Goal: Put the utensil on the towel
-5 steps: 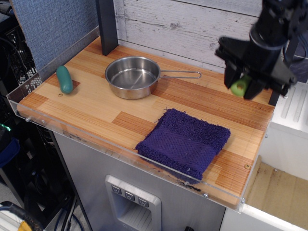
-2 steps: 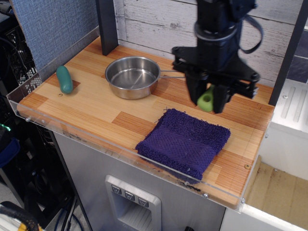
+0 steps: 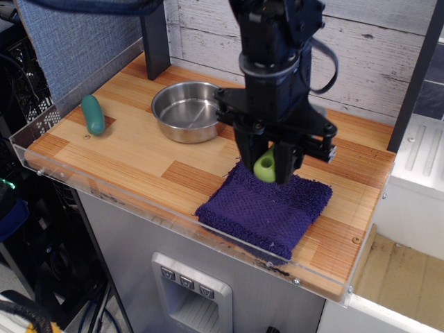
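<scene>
The utensil shows its lime-green handle end with a hole, sticking out below my black gripper; its grey blade shows a little behind the gripper, at the right. The gripper is shut on the utensil and hangs just above the far part of the dark purple-blue towel, which lies flat near the table's front edge, right of centre. I cannot tell whether the handle touches the cloth.
A steel pan stands at the back centre, its wire handle hidden behind the arm. A teal pickle-shaped object lies at the far left. A clear acrylic lip runs along the front edge. A dark post stands at the back.
The gripper, holding the utensil, has moved left and toward the front, from beyond the table's right side to over the towel.
</scene>
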Robot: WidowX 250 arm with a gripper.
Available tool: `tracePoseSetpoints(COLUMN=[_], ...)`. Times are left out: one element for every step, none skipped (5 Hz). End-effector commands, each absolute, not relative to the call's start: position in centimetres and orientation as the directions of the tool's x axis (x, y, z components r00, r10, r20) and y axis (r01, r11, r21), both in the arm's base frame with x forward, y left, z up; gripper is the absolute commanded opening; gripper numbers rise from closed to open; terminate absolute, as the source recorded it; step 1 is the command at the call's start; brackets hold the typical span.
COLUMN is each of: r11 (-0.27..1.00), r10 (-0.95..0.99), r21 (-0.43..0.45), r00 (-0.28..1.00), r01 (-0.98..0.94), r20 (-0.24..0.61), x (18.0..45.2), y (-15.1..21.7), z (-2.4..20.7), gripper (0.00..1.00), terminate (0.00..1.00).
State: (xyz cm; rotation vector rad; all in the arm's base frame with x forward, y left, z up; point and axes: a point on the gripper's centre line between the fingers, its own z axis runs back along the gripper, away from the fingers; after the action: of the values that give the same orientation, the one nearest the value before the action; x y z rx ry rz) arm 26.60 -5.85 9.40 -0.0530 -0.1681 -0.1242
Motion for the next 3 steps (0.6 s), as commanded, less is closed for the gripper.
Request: tracePoseSetpoints(r11=[0.993, 0.995, 0.996], r10=[-0.107, -0.098, -0.091], r21=[-0.029, -0.023, -0.014], r00=[0.989, 0.993, 0.995], r01=[0.111, 0.100, 0.092], r20=[0.105, 0.072, 0.045], x=[26.4, 26.8, 26.8], y=[-4.6, -4.3, -4.0], z=[6.6, 5.3, 4.4], gripper=[0.00, 0.00, 0.00], terminate=[0.00, 0.00, 0.00])
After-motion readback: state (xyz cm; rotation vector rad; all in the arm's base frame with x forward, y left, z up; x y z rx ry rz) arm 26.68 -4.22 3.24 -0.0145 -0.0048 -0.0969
